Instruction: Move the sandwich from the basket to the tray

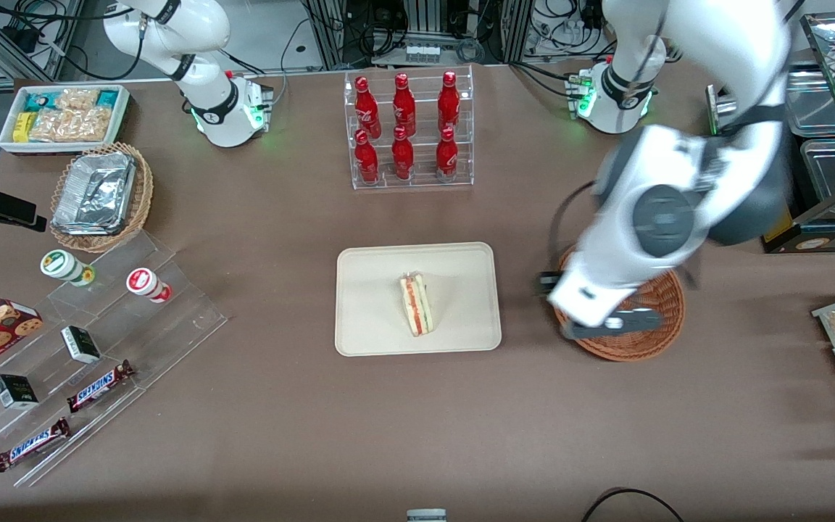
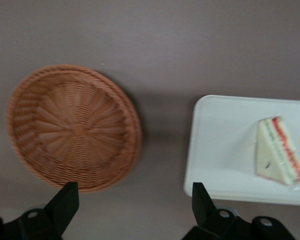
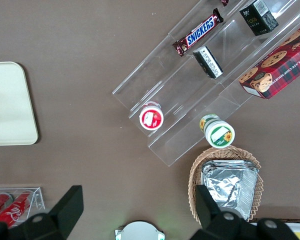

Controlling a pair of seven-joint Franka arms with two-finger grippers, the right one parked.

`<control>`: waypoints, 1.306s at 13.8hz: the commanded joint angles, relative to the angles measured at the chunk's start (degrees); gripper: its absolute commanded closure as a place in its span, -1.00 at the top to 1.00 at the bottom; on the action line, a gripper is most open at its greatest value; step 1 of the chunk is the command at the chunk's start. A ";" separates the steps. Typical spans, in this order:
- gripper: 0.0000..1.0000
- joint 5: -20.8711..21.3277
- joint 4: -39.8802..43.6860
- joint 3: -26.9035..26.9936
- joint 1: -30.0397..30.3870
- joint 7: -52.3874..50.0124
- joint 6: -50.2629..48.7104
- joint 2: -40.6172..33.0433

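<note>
The sandwich (image 1: 418,304), lying on the tray (image 1: 367,304), looks light, soft and crushable, best pinched gently across its bread faces, while the gripper (image 2: 135,202) hangs spread and empty above the basket (image 2: 72,127).

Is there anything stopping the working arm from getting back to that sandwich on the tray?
Probably not. The sandwich lies uncovered on the tray, nothing beside it, and the open gripper hangs above the basket next to it.
</note>
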 commanded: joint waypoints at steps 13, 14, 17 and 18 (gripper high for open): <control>1.00 0.79 -7.34 -4.28 21.81 28.79 -13.62 -21.90; 1.00 0.96 -8.12 -2.71 21.46 28.70 -14.50 -22.61; 1.00 0.97 -14.79 -1.90 21.37 28.26 -12.23 -25.68; 1.00 0.88 -15.59 -1.90 21.37 28.00 -11.87 -26.21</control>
